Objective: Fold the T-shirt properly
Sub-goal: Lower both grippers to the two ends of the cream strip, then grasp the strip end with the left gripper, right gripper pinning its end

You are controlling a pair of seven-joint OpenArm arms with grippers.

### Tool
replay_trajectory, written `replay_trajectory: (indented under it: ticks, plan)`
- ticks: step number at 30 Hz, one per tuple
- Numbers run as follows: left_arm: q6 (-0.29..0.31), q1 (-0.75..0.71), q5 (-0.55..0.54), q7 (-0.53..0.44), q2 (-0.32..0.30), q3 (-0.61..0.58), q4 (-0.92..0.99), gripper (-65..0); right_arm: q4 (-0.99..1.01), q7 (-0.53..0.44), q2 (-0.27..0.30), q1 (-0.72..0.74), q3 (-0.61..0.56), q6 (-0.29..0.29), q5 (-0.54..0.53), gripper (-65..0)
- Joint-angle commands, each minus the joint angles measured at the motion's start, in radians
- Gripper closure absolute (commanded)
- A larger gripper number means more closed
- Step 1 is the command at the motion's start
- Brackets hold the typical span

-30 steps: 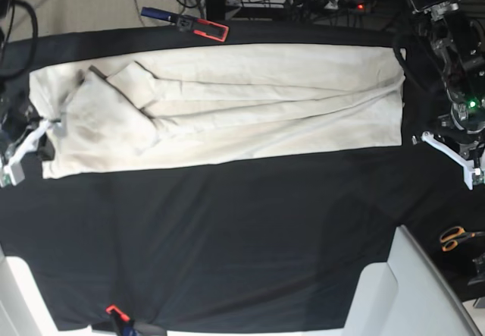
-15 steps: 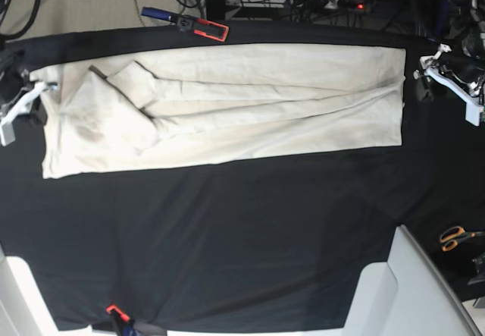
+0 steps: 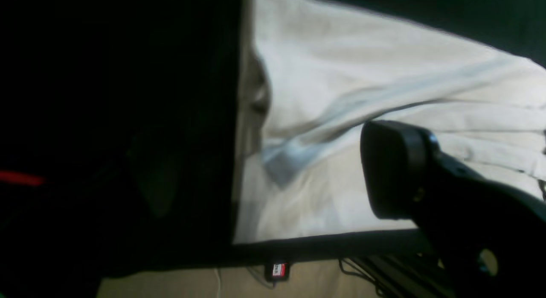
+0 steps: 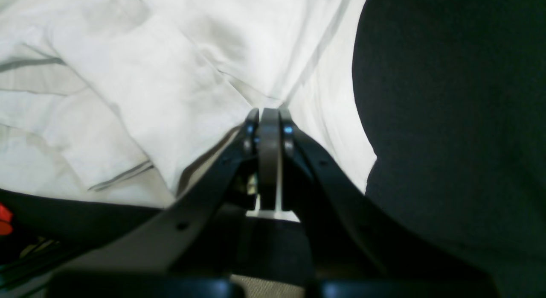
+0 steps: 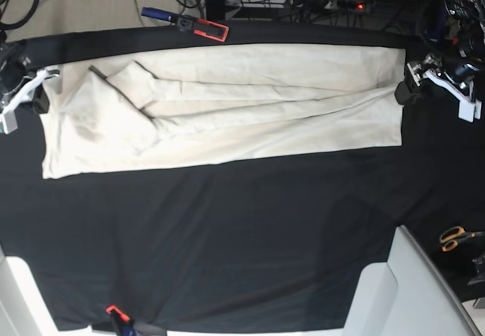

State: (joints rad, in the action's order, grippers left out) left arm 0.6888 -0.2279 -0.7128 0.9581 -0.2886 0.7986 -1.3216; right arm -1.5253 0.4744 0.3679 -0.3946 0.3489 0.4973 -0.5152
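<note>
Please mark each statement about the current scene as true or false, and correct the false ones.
1. The T-shirt lies folded into a long band on the black table cloth. True.
2. The T-shirt has a large printed logo. False: the fabric is plain cream, no print shows.
3. The right gripper is shut at an edge of the T-shirt. True.
4. The left gripper is shut on the T-shirt. False: its jaws stand open beside the shirt's end.
5. Orange-handled scissors lie on top of the T-shirt. False: they lie off the cloth, far from the shirt, at the base view's right edge.
</note>
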Motion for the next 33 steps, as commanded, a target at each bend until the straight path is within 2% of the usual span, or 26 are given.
replay_trajectory:
  ticks: [1,5,9,18,28,33]
  plan:
    - [0.009,0.005,-0.024,-0.052,-0.022,-0.018,-0.006,-63.2,-0.017,-0.021,0.019,0.003,0.008,0.004,-0.010,-0.2]
    - [0.009,-0.003,-0.024,-0.153,-0.045,-0.130,0.076,-63.2,-0.017,-0.021,0.023,0.003,0.008,0.004,-0.009,-0.2]
    - [0.009,0.002,-0.023,-0.253,-0.053,-0.161,0.192,-63.2,-0.013,-0.021,0.023,0.003,0.008,0.004,-0.009,-0.2]
    - [0.009,0.048,0.206,-0.265,-0.054,-0.153,0.216,-63.2,-0.011,-0.021,0.019,0.003,0.008,0.004,-0.009,-0.2]
    - [0.009,0.077,0.218,-0.264,0.018,-0.163,0.218,-63.0,-0.011,-0.021,0.018,0.004,0.008,0.004,-0.009,-0.2]
    - [0.009,0.077,0.218,-0.262,0.033,-0.163,0.212,-63.0,-0.010,-0.021,0.018,0.004,0.008,0.004,-0.009,-0.2]
